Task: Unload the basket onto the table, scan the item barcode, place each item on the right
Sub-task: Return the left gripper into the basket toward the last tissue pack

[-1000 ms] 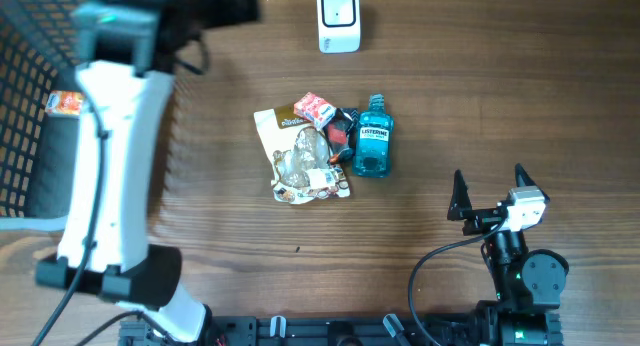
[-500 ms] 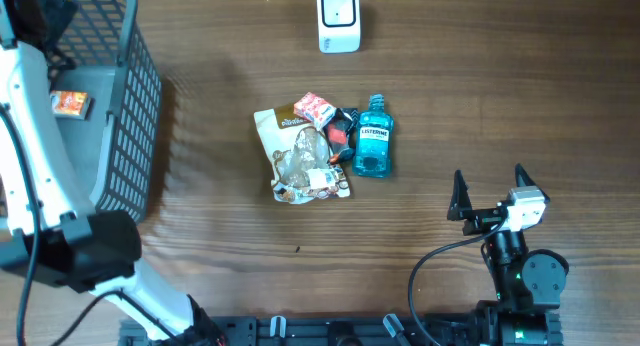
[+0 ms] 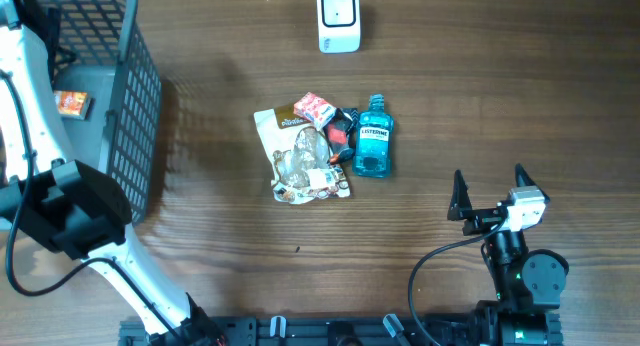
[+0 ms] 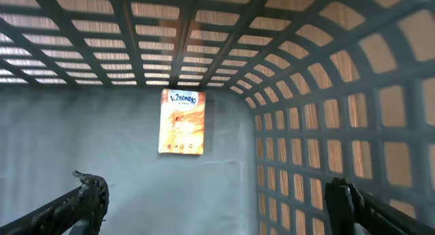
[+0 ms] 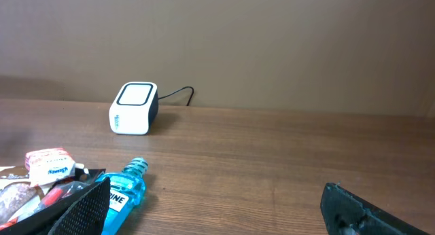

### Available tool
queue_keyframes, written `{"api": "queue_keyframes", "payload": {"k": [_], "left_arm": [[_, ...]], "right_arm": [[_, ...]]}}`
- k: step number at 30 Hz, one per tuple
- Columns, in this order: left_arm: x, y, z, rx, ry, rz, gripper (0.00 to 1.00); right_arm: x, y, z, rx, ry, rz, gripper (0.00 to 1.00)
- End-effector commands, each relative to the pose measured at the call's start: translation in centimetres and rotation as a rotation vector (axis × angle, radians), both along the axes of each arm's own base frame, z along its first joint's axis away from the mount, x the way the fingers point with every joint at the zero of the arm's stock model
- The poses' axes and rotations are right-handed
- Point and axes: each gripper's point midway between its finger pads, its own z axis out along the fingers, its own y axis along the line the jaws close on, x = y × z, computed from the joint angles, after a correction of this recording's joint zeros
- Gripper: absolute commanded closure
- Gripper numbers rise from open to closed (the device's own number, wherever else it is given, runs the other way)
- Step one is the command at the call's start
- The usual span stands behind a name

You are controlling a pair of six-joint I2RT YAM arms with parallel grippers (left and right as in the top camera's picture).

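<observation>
Several items lie piled mid-table: a blue mouthwash bottle [image 3: 373, 138] [image 5: 126, 189], a snack bag [image 3: 300, 156] and a small red pack [image 3: 315, 109] [image 5: 51, 161]. The white barcode scanner [image 3: 338, 18] [image 5: 134, 108] stands at the far edge. My left gripper [image 4: 214, 208] hangs open inside the grey basket [image 3: 140, 96], above an orange packet [image 4: 181, 121] [image 3: 70, 104] lying flat on its floor, with nothing between the fingers. My right gripper [image 3: 490, 191] [image 5: 217, 214] stands open and empty to the right of the pile, facing the scanner.
The basket's mesh walls [image 4: 306, 92] close round the left gripper in front and on the right. My white left arm [image 3: 30, 96] crosses the basket at the overhead view's left edge. The scanner's cable [image 5: 180, 94] trails behind it.
My left arm has swung left, from over the basket's right wall to the frame's left edge, uncovering more of the basket. The right arm and the pile have not moved.
</observation>
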Motion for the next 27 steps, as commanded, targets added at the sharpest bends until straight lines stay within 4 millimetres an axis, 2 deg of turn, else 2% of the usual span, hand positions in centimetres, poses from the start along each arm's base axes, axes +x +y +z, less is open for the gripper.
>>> {"api": "queue_keyframes", "payload": {"k": [1, 6, 10, 16, 21, 23, 27], "left_arm": [[0.3, 1.1, -1.7, 0.018, 0.002, 0.088, 0.00], [0.6, 2.1, -3.9, 0.054, 0.054, 0.107, 0.00], [0.8, 2.3, -6.7, 0.045, 0.111, 0.106, 0.00], [0.1, 3.0, -9.8, 0.043, 0.194, 0.123, 0.00], [-0.1, 2.9, -12.2, 0.020, 0.237, 0.122, 0.00], [0.0, 2.7, -13.8, -0.004, 0.261, 0.111, 0.00], [0.9, 1.7, -15.6, -0.062, 0.283, 0.010, 0.00]], "right_arm": [[0.0, 0.0, 0.1, -0.010, -0.007, -0.003, 0.00], [0.0, 0.0, 0.1, -0.010, -0.007, -0.003, 0.00], [0.0, 0.0, 0.1, -0.010, -0.007, -0.003, 0.00], [0.0, 0.0, 0.1, -0.010, -0.007, -0.003, 0.00], [0.0, 0.0, 0.1, -0.010, -0.007, -0.002, 0.00], [0.0, 0.0, 0.1, -0.010, -0.007, -0.003, 0.00], [0.0, 0.0, 0.1, -0.010, -0.007, -0.003, 0.00]]}}
